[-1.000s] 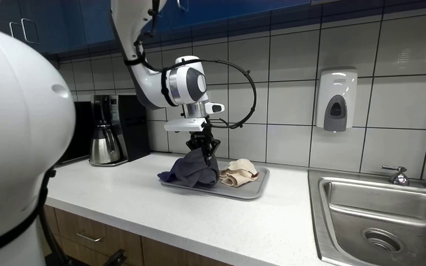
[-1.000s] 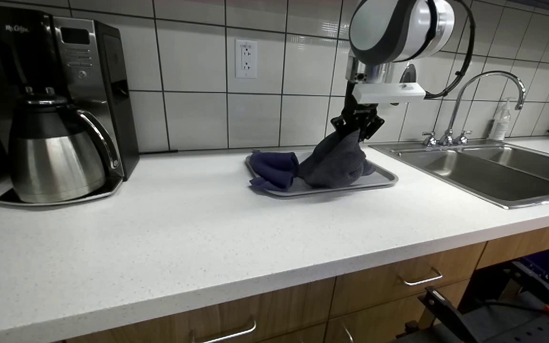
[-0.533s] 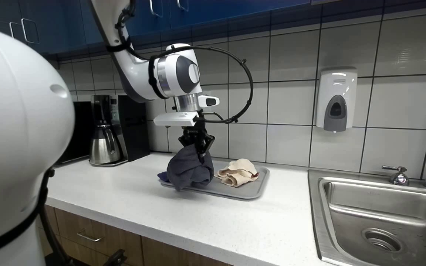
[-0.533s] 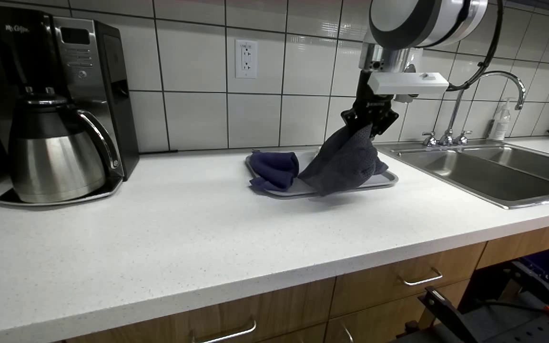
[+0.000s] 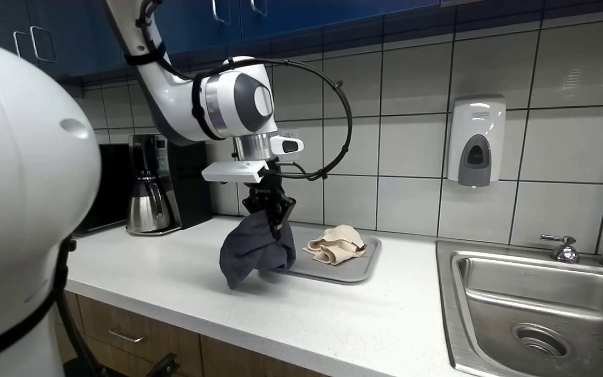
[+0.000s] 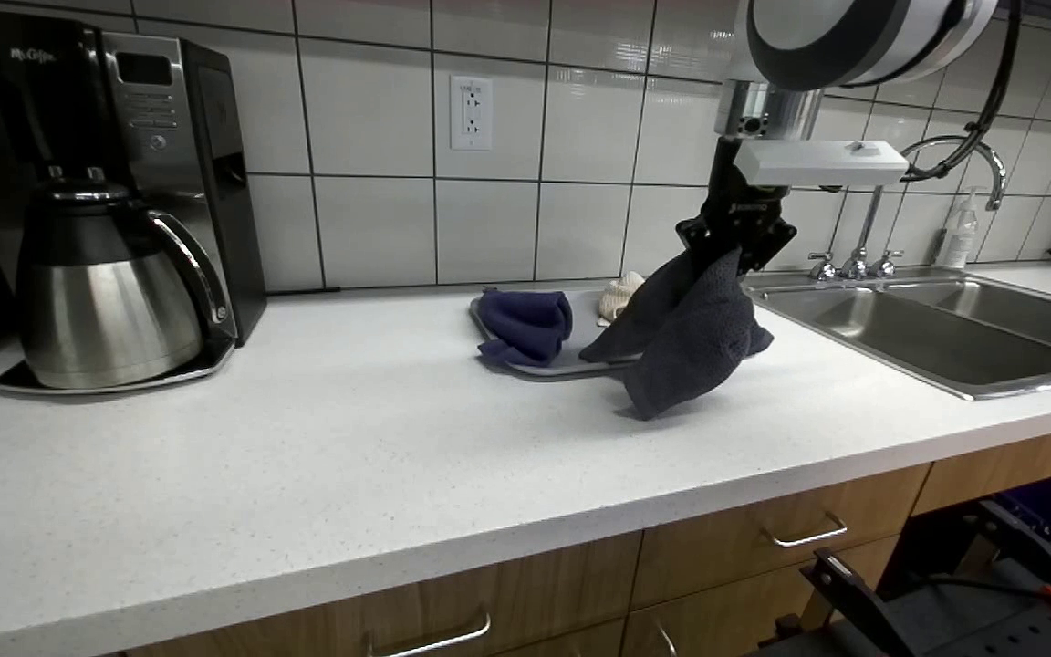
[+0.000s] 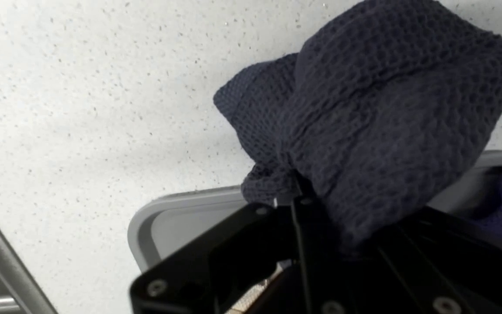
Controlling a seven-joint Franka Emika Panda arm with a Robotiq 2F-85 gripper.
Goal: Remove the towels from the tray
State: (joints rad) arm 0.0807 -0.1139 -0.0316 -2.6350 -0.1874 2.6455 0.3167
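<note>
charcoal towel (image 6: 694, 342): waffle-textured, bunched, corners drooping | claw (image 5: 275, 228): pinching its gathered upper part | place: over the edge of the gray tray (image 5: 351, 270), partly above the table (image 6: 325, 456) | in tray: navy towel (image 6: 530, 327) folded at one end, cream towel (image 5: 337, 245) rumpled

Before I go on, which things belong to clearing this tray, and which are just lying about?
Job: dark gray towel, held by the tool; navy towel and beige towel, on the tray.
Unrelated: coffee maker; wall dispenser; sink; faucet; outlet.

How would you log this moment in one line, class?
pincer: shut on grey towel; hanging: over tray rim; on tray: blue towel, beige towel; removal: unfinished
</note>
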